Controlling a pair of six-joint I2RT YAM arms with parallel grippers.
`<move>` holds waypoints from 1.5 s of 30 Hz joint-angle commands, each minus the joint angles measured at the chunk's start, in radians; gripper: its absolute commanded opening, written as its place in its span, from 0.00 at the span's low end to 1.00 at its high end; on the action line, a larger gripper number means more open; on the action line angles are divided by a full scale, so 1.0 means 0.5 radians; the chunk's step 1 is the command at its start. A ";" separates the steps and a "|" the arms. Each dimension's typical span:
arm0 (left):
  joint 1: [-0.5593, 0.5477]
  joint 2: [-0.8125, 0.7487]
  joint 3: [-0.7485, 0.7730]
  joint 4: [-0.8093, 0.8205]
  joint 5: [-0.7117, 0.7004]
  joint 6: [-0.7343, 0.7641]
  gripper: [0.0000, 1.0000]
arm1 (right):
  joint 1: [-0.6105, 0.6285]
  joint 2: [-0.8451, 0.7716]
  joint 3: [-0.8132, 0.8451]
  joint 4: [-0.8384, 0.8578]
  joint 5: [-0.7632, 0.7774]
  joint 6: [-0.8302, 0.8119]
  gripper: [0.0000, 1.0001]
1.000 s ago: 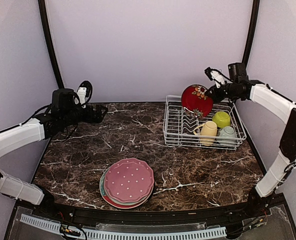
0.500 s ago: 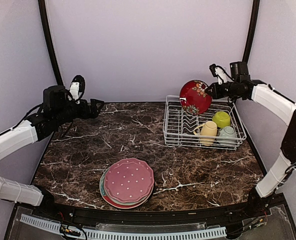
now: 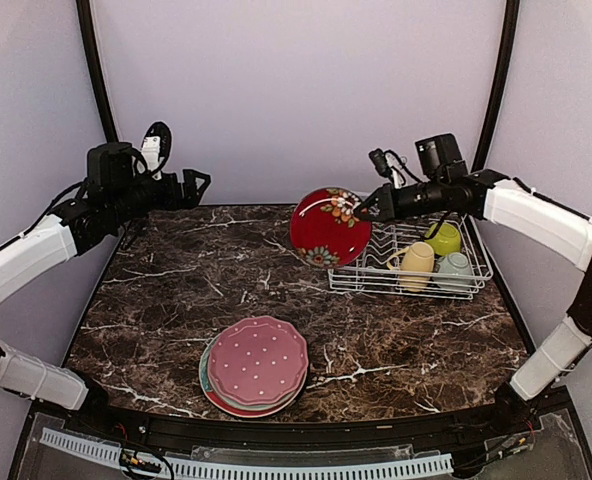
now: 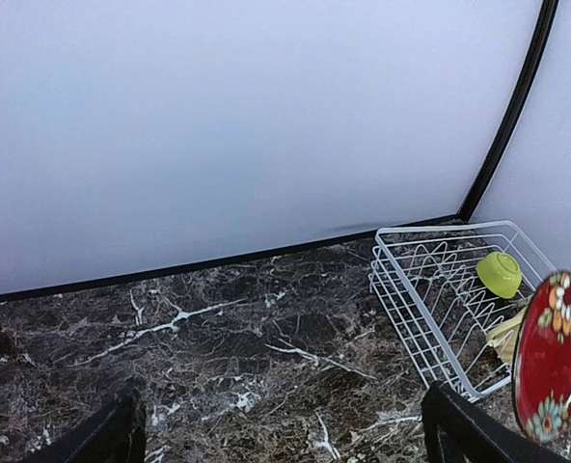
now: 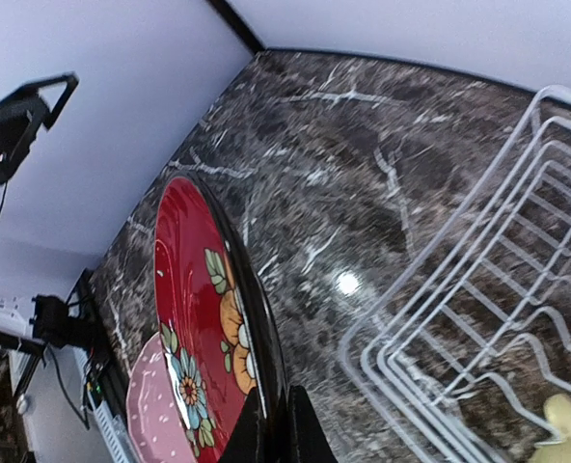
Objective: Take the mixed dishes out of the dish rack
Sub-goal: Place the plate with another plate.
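My right gripper [image 3: 368, 207] is shut on the rim of a red floral plate [image 3: 329, 227] and holds it on edge in the air, just left of the white wire dish rack [image 3: 348, 279]. The plate also shows in the right wrist view [image 5: 203, 328] and the left wrist view [image 4: 551, 357]. In the rack lie a pale yellow mug [image 3: 414, 265], a lime-green bowl [image 3: 442, 238] and a pale blue cup [image 3: 456, 268]. A pink scalloped plate [image 3: 258, 360] tops a stack of plates at the front. My left gripper [image 3: 196, 187] is open and empty, high at the back left.
The rack [image 4: 430, 318] stands at the back right of the dark marble table [image 3: 176, 300]. Black frame posts [image 3: 98, 90] rise at both back corners. The plate stack sits near the front edge.
My right gripper has carried the red floral plate up out of the rack and leftward, past the rack's left side. My left arm has lifted slightly and stays open.
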 commanded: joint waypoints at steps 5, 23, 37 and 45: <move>0.014 -0.089 -0.074 0.000 -0.034 0.189 0.99 | 0.483 -0.098 -0.254 0.212 -0.005 0.239 0.00; 0.014 -0.252 -0.224 0.056 0.149 0.138 0.99 | 0.860 0.354 -0.234 0.194 -0.076 0.323 0.00; 0.014 -0.221 -0.227 0.056 0.189 0.125 0.99 | 1.064 0.716 0.001 0.031 -0.043 0.238 0.05; 0.014 -0.202 -0.232 0.056 0.205 0.117 0.99 | 1.089 0.722 0.029 -0.053 0.133 0.203 0.28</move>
